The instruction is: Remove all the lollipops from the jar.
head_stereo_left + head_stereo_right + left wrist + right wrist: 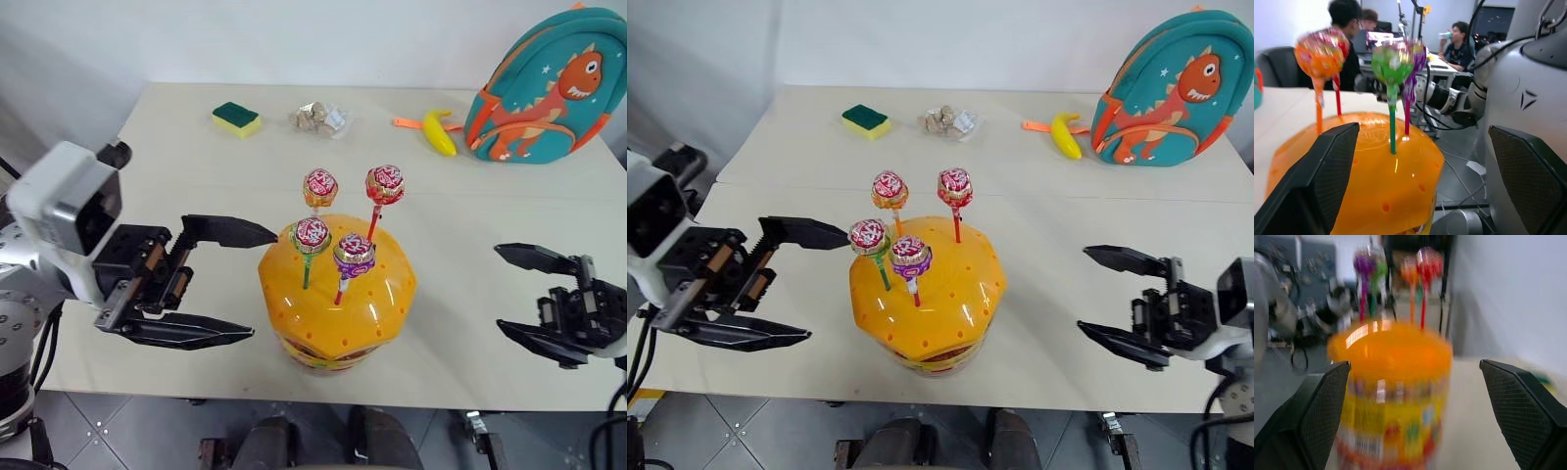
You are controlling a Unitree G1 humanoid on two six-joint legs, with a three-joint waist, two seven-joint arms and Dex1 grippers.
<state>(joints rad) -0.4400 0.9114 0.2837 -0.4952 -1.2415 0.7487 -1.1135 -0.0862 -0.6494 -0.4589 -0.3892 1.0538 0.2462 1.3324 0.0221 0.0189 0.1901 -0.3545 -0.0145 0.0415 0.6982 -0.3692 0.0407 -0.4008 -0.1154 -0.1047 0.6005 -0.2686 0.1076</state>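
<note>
While all four lollipops are still sticking out of the jar dome, I'm holding the left gripper and right gripper spread wide, empty, flanking the jar.

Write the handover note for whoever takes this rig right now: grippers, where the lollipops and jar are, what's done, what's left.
Left gripper: open, empty, beside the jar on its left, fingers pointing toward it.
Right gripper: open, empty, farther off on the jar's right, also pointing toward it.
Jar: upright near the table's front edge.
Lollipops: all four stand in holes in the dome: orange-stick and red-stick at the back, green-stick and purple-trimmed at the front.
Done: nothing removed.
Left: pull out all four. The green-stick one is nearest the left gripper.
</note>
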